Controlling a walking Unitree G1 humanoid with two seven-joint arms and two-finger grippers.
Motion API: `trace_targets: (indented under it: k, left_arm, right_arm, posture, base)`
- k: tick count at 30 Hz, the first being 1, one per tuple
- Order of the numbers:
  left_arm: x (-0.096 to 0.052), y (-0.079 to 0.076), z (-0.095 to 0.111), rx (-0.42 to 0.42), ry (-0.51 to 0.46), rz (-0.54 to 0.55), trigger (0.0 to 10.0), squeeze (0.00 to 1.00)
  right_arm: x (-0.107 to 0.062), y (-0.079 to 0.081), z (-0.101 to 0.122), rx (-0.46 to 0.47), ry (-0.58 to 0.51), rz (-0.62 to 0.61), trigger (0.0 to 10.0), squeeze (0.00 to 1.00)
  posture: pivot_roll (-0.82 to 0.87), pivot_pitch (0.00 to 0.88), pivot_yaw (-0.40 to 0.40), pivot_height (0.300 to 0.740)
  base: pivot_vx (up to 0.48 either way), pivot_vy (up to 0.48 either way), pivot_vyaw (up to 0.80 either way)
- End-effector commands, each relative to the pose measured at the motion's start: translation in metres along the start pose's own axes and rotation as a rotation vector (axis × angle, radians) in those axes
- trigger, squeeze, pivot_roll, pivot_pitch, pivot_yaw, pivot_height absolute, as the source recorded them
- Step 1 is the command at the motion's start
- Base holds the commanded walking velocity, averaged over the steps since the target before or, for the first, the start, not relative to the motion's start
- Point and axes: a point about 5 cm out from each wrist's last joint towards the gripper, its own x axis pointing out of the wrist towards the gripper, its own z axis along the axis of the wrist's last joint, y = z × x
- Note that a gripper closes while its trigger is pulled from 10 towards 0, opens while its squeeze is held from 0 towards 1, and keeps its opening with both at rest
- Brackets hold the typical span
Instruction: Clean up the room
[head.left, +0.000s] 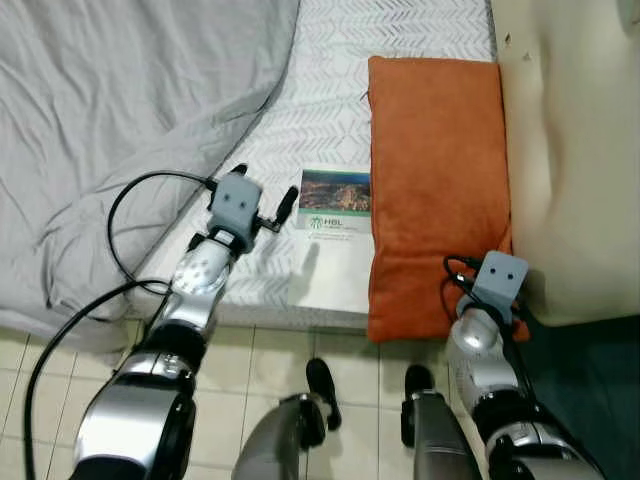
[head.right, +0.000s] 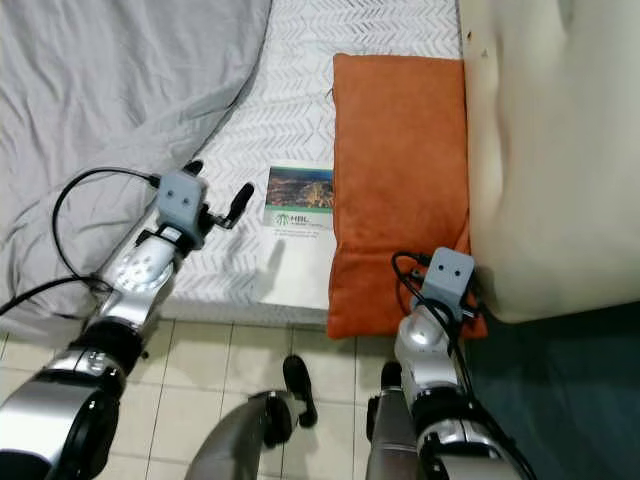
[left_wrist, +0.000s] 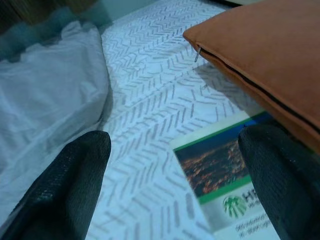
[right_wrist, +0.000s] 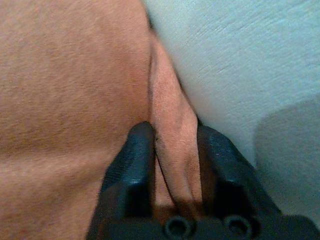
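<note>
**Orange cushion pinched at its edge**

Tiles run pale along the foot of the bed, and the robot's two dark feet stand on them a little short of the mattress. Just beyond, the right gripper has its two black fingers pressed together on a fold along the edge of the orange cushion, at the cushion's near right corner, where the fabric bunches up between the pads. That corner hangs a little over the mattress edge. A cream upholstered surface lies tight against the cushion's right side.

The left gripper hovers low over the white chevron-patterned mattress, its fingers spread wide and holding nothing. Between and just ahead of them lies a flat booklet with a night-time city photo, a green stripe and a palm logo; it rests on the mattress with its right edge touching the cushion's left side. A black cable loops from the left arm.

Farther back, the cushion stretches lengthwise up the bed, and a rumpled grey duvet covers the bed's left part.
</note>
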Motion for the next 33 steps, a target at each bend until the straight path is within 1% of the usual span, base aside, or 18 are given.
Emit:
trace_targets:
  k: [1, 3, 4, 5, 6, 9, 10, 12, 15, 17, 18, 21, 23, 27, 28, 29, 30, 33]
  left_arm:
    - [-0.022, 0.006, -0.001, 0.022, -0.037, -0.026, 10.0, 1.00]
    - [-0.037, 0.003, -0.001, 0.020, -0.047, -0.050, 10.0, 1.00]
    - [-0.037, 0.003, -0.001, 0.020, -0.047, -0.050, 10.0, 1.00]
    - [-0.050, -0.003, -0.004, -0.001, -0.025, -0.061, 10.0, 1.00]
    - [-0.050, -0.003, -0.004, -0.001, -0.025, -0.061, 10.0, 1.00]
    - [-0.080, -0.018, -0.022, -0.075, 0.084, -0.065, 10.0, 1.00]
    - [-0.080, -0.018, -0.022, -0.075, 0.084, -0.065, 10.0, 1.00]
    - [-0.100, -0.032, -0.035, -0.130, 0.187, -0.083, 10.0, 1.00]
    - [-0.105, -0.036, -0.039, -0.143, 0.212, -0.087, 10.0, 1.00]
    - [-0.120, -0.042, -0.050, -0.150, 0.293, -0.091, 10.0, 1.00]
    - [-0.131, -0.047, -0.060, -0.127, 0.374, -0.087, 10.0, 1.00]
    - [-0.136, -0.047, -0.061, -0.120, 0.395, -0.077, 10.0, 1.00]
    - [-0.136, -0.047, -0.057, -0.127, 0.400, -0.043, 10.0, 1.00]
    - [-0.130, -0.047, -0.061, -0.140, 0.425, 0.002, 10.0, 1.00]
    - [-0.127, -0.048, -0.068, -0.162, 0.454, 0.036, 10.0, 0.12]
    - [-0.127, -0.048, -0.068, -0.162, 0.454, 0.036, 10.0, 0.12]
    - [-0.128, -0.049, -0.069, -0.172, 0.462, 0.053, 10.0, 0.00]
    - [-0.148, -0.057, -0.058, -0.221, 0.457, 0.057, 10.0, 0.00]
  right_arm:
    - [-0.005, 0.003, 0.001, -0.024, -0.032, 0.009, 10.0, 1.00]
    - [-0.001, 0.006, 0.023, -0.051, -0.159, 0.018, 10.0, 1.00]
    - [-0.001, 0.006, 0.023, -0.051, -0.159, 0.018, 10.0, 1.00]
    - [-0.001, 0.008, 0.040, -0.065, -0.254, 0.028, 10.0, 1.00]
    - [-0.001, 0.008, 0.040, -0.065, -0.254, 0.028, 10.0, 1.00]
    - [-0.010, 0.012, 0.065, -0.101, -0.414, 0.079, 10.0, 1.00]
    - [-0.010, 0.012, 0.065, -0.101, -0.414, 0.079, 10.0, 1.00]
    - [-0.023, 0.020, 0.069, -0.105, -0.461, 0.178, 10.0, 1.00]
    - [-0.027, 0.022, 0.069, -0.104, -0.467, 0.211, 10.0, 1.00]
    - [-0.042, 0.021, 0.060, -0.107, -0.453, 0.265, 10.0, 1.00]
    - [-0.058, 0.012, 0.049, -0.129, -0.426, 0.297, 10.0, 1.00]
    - [-0.068, 0.004, 0.043, -0.139, -0.405, 0.319, 10.0, 1.00]
    - [-0.084, -0.008, 0.035, -0.137, -0.349, 0.369, 10.0, 1.00]
    - [-0.091, -0.012, 0.014, -0.135, -0.231, 0.432, 10.0, 1.00]
    - [-0.096, -0.014, -0.011, -0.114, -0.081, 0.506, 10.0, 0.52]
    - [-0.096, -0.014, -0.011, -0.114, -0.081, 0.506, 10.0, 0.52]
    - [-0.100, -0.019, -0.019, -0.099, -0.021, 0.530, 10.0, 0.00]
    - [-0.112, -0.044, -0.019, -0.030, 0.058, 0.583, 10.0, 0.00]
  posture:
    - [-0.07, 0.546, 0.171, 0.740]
    - [-0.06, 0.543, 0.167, 0.740]
    - [-0.06, 0.543, 0.167, 0.740]
    - [-0.05, 0.542, 0.162, 0.740]
    - [-0.05, 0.542, 0.162, 0.740]
    - [-0.05, 0.540, 0.156, 0.740]
    - [-0.05, 0.540, 0.156, 0.740]
    - [-0.06, 0.536, 0.149, 0.740]
    - [-0.05, 0.534, 0.147, 0.740]
    - [-0.06, 0.512, 0.135, 0.740]
    - [-0.07, 0.452, 0.121, 0.740]
    - [-0.07, 0.433, 0.118, 0.740]
    - [-0.07, 0.337, 0.108, 0.740]
    - [-0.08, 0.263, 0.102, 0.740]
    - [-0.09, 0.193, 0.092, 0.740]
    - [-0.09, 0.193, 0.092, 0.740]
    - [-0.09, 0.160, 0.090, 0.740]
    - [-0.09, 0.074, 0.082, 0.740]
  base:
    - [0.000, 0.000, 0.00]
    - [0.000, 0.000, 0.00]
    - [0.000, 0.000, 0.00]
    - [0.000, 0.000, 0.00]
    - [0.000, 0.000, 0.00]
    - [0.000, 0.000, 0.00]
    - [0.000, 0.000, 0.00]
    - [0.000, 0.000, 0.00]
    - [0.000, 0.000, 0.00]
    - [0.000, 0.000, 0.00]
    - [0.000, 0.000, 0.00]
    - [0.000, 0.000, 0.00]
    - [0.000, 0.000, 0.00]
    - [0.000, 0.000, 0.00]
    - [0.000, 0.000, 0.00]
    - [0.000, 0.000, 0.00]
    - [0.000, 0.000, 0.00]
    - [0.000, 0.000, 0.00]
